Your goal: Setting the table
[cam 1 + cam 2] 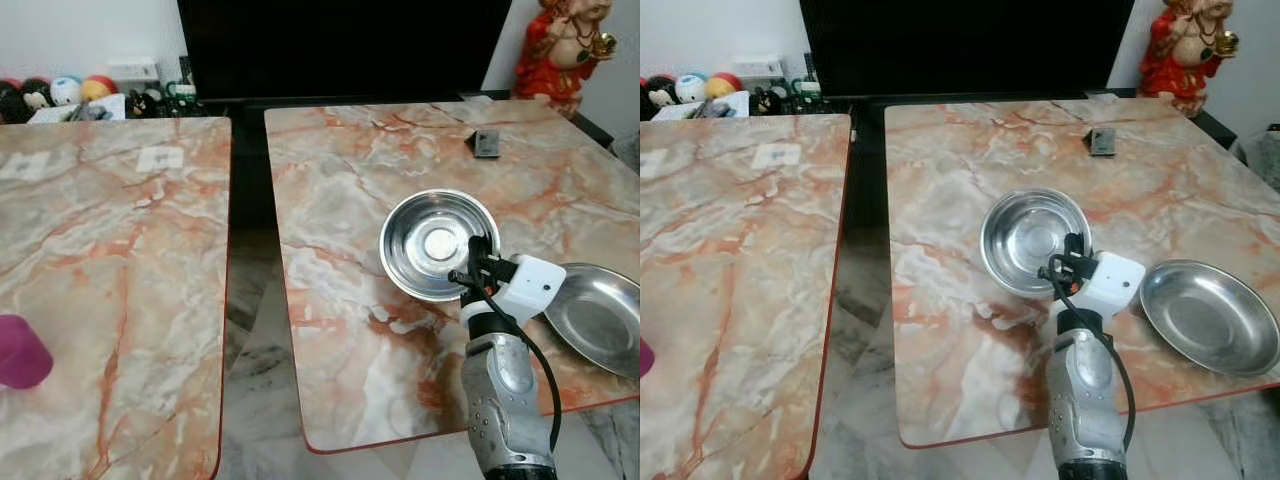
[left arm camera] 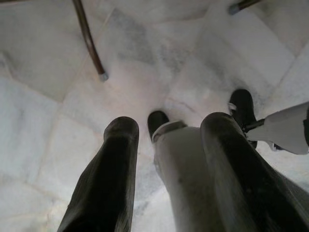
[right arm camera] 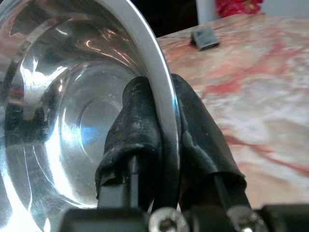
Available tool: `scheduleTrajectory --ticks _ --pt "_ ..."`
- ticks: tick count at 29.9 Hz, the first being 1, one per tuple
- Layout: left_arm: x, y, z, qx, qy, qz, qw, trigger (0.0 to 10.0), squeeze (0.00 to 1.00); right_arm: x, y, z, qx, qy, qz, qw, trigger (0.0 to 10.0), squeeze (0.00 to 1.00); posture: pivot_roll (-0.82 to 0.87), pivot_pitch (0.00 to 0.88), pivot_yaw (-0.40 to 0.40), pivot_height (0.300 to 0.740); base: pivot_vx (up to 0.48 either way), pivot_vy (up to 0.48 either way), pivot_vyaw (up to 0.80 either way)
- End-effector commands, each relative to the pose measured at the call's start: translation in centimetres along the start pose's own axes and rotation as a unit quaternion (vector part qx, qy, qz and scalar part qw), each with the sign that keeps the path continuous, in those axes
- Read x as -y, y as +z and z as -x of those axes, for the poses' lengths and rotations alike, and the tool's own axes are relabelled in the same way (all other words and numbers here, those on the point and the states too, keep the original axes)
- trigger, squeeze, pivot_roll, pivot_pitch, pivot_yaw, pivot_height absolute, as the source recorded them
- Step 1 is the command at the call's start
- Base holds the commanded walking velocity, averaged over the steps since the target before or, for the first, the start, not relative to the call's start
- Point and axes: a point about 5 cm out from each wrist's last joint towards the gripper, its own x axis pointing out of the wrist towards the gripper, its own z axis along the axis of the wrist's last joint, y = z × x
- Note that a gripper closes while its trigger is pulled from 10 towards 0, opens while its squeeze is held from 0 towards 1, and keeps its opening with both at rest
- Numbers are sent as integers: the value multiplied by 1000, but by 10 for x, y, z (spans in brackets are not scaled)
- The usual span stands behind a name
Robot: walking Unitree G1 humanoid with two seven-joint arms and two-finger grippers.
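A steel bowl [image 1: 432,240] is held up over the right marble table [image 1: 340,200], near its middle. My right gripper [image 1: 476,268] is shut on the bowl's near rim. In the right wrist view the rim [image 3: 164,96] runs between the two black fingers [image 3: 133,125], one inside the bowl and one outside. A flat steel plate [image 1: 598,318] lies to the right of the bowl near the table's edge. My left gripper [image 2: 166,130] hangs open above the white marble floor, nothing between its fingers.
A second marble table [image 1: 110,260] stands to the left across a narrow gap, with a purple cup [image 1: 20,352] at its near left. A small dark object [image 1: 486,142] lies at the far side of the right table. A red statue [image 1: 562,40] and a black screen [image 1: 340,40] stand behind.
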Motion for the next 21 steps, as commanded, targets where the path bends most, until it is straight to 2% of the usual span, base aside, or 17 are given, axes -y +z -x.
scheduleTrajectory --ticks 1,21 --pt "-1 -16 5 -31 -1 -6 999 10000 0 -4 6 -2 15 9 4 1000 10000 0 -16 118 -46 740 0 -296 0" --pt "-5 -18 6 -30 0 -8 1000 10000 0 -6 7 -4 15 11 4 1000 10000 0 -18 119 -46 740 0 -471 0"
